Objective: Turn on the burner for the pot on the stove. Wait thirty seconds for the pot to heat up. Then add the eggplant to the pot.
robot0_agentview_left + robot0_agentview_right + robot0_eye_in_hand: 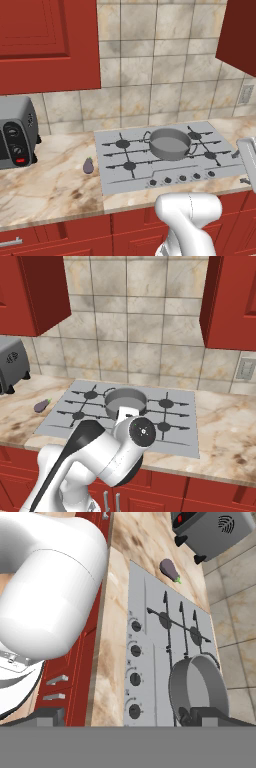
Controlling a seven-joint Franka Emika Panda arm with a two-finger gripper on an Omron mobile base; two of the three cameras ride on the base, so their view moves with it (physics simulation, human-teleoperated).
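The grey pot [170, 143] sits on the stove [115, 187], on the centre burner. A row of small dark knobs [182, 177] runs along the stove's front edge. The tiny purple eggplant [88, 165] lies on the counter just left of the stove. In the hand view my gripper [130, 718] is open and holds nothing. It hovers over the knob row [135, 678] and looks leftward along the stove [150, 597], with the pot [197, 687] close by and the eggplant [170, 570] farther off. In the right base view my arm partly covers the pot [125, 400]; the eggplant [42, 405] is at far left.
A grey toaster oven [15, 132] with a red button stands on the counter at far left, beyond the eggplant. Red wall cabinets [47, 42] hang above, and red drawers line the counter front. A wall outlet [245, 368] is at the right.
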